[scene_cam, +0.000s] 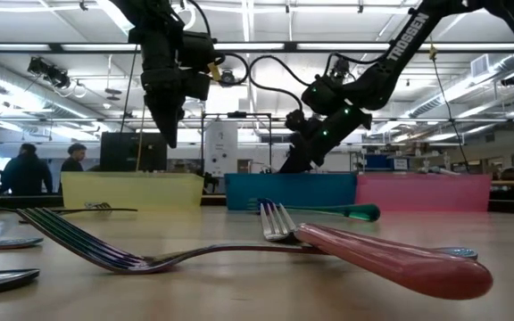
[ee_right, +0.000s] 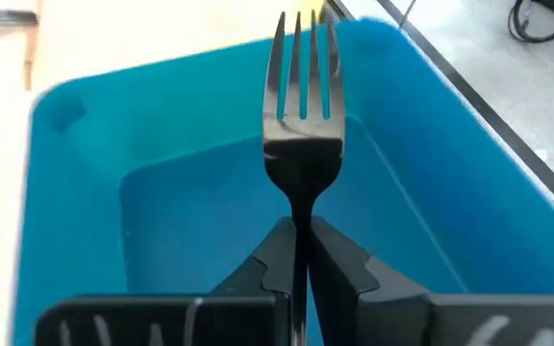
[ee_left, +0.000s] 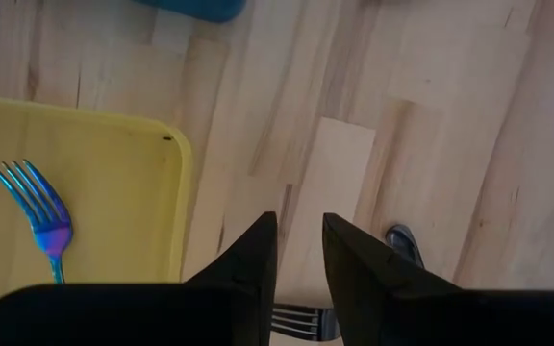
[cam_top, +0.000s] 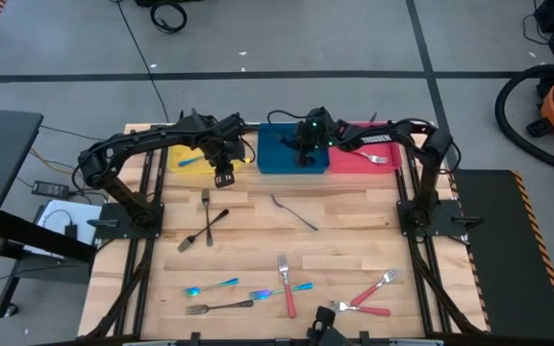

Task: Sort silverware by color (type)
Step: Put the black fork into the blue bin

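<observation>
Right gripper point(ee_right: 301, 252): positioned over the blue tray point(ee_right: 85, 192), fingers clamped on the handle of a dark metal fork point(ee_right: 301, 115). The tines point away from the wrist, above the tray's interior. The high view places this gripper point(cam_top: 308, 144) over the blue tray point(cam_top: 275, 159), the middle of 3 trays at the far edge of the wooden table point(cam_top: 354, 216).

Left gripper point(ee_left: 299, 259): fingers slightly apart, holding nothing. It hangs above bare table just beside the yellow tray point(ee_left: 113, 163), near its corner. 1 iridescent blue fork point(ee_left: 38, 213) lies inside that tray. In the high view the gripper point(cam_top: 223, 175) sits at the tray's near edge.

Red tray point(cam_top: 339, 161): holds 1 silver fork point(cam_top: 371, 157), seen in the high view.

Remaining silverware on the table, high view:
- 2 dark forks crossed point(cam_top: 205, 223) below the left gripper.
- 1 dark utensil point(cam_top: 294, 212) near table centre.
- Near edge: iridescent pieces point(cam_top: 212, 286), 1 dark fork point(cam_top: 219, 308), and red-handled forks point(cam_top: 371, 288).

Low view: a red-handled fork point(scene_cam: 373, 254) rests across an iridescent fork point(scene_cam: 87, 242) in the foreground.
</observation>
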Action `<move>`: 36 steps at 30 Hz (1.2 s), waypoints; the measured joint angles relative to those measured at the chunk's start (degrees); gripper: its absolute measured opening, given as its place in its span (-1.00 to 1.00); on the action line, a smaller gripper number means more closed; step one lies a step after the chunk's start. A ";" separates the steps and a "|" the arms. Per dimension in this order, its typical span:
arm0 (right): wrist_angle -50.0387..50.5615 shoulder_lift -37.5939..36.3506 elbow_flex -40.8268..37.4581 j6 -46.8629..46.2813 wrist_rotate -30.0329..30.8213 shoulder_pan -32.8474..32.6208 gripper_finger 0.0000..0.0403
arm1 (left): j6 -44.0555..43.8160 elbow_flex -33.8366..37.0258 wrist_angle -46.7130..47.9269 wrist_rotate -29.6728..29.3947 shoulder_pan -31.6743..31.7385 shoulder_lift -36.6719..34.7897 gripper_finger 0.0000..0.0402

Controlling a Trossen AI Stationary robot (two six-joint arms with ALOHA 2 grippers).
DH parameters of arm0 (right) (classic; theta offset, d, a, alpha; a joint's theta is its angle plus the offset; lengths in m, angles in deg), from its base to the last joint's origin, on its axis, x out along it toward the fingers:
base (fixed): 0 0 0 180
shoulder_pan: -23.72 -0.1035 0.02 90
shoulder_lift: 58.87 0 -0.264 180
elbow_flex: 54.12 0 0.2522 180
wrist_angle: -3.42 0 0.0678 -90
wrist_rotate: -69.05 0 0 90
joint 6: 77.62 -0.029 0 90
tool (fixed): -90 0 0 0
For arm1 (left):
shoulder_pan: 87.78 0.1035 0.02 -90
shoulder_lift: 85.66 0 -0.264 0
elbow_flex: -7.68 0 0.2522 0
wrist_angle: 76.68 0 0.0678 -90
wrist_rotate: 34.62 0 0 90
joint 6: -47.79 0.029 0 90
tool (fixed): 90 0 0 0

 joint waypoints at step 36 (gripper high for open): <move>8.61 -11.33 -0.04 -0.12 3.44 -4.60 -0.52 | -4.40 7.31 3.02 0.02 -2.32 0.01 -0.57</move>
